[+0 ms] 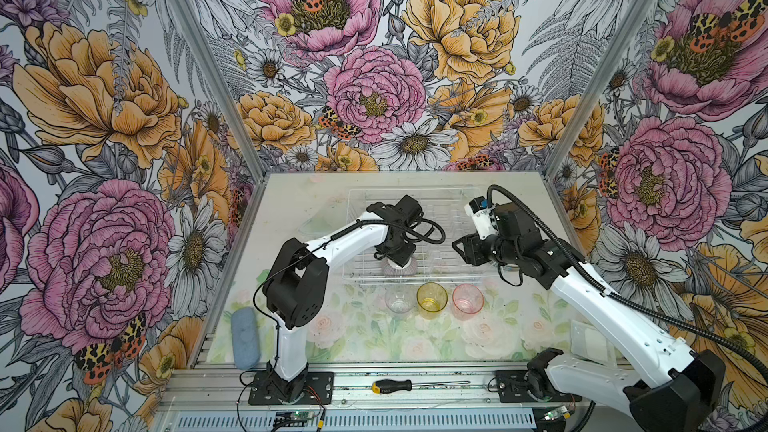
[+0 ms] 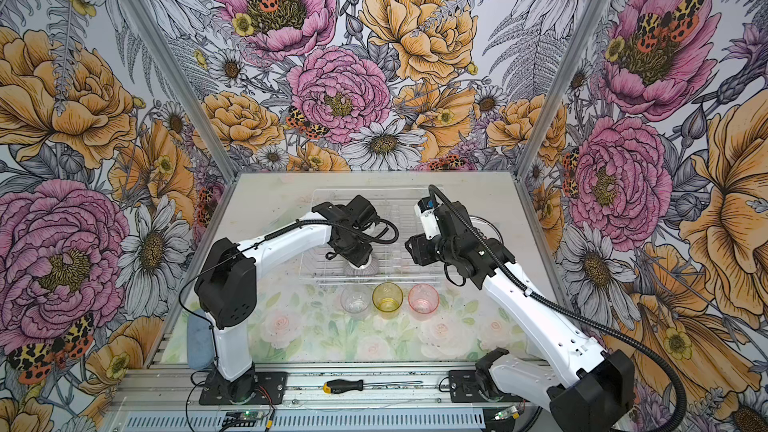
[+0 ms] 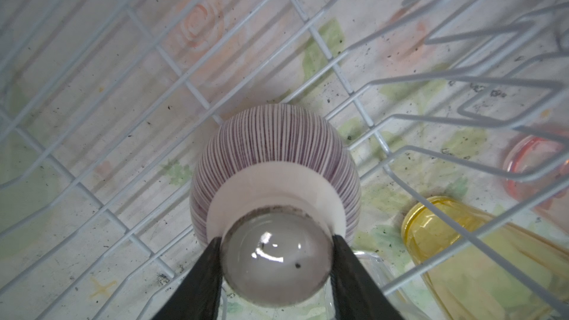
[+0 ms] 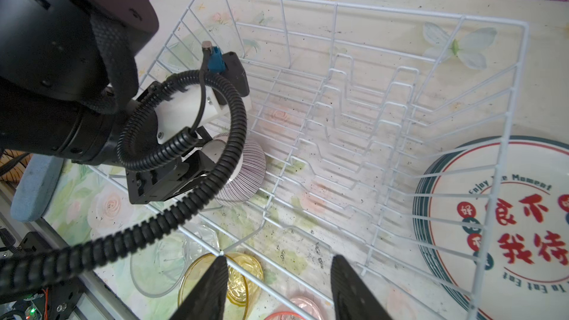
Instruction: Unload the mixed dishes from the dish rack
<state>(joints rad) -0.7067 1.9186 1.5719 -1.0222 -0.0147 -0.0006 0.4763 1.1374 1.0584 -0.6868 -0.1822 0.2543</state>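
Readable on the top of the stack of round plates (image 4: 523, 161): "Enjoy The Moment" arched in dark letters, "To Eat" upside down along the opposite arc, bold red Chinese characters and small red and teal dots on the cream centre, teal banding at the rim. Tiny print on the yellow-and-black handle of the screwdriver (image 1: 392, 386), too small to read. Stack flat on the table (image 1: 353, 338), just outside the right end wall of the dish rack (image 4: 337, 4). Thin white wire throughout the rack: square grid floor, low sides, rows of bent upright plate slots standing bare. Inside, near the front edge, the ribbed bowl (image 3: 274, 149), upside down, with fine purple-and-white stripes, a plain white band and a glossy grey foot. Left gripper (image 3: 276, 240) clamped on that foot, one black finger against each side; unclear whether lifted off the wires or resting on them. Right gripper (image 4: 279, 260) spread apart, holding nothing, hovering over the rack's front rim. Just outside that rim, in a row on the faded rose-print tabletop: clear tumbler (image 1: 399, 300), amber tumbler (image 1: 432, 297), pink tumbler (image 1: 468, 299), all upright, translucent, just beside one another. Open tabletop in front of the tumblers; grey-blue oblong pad (image 1: 245, 338) at the left front edge.
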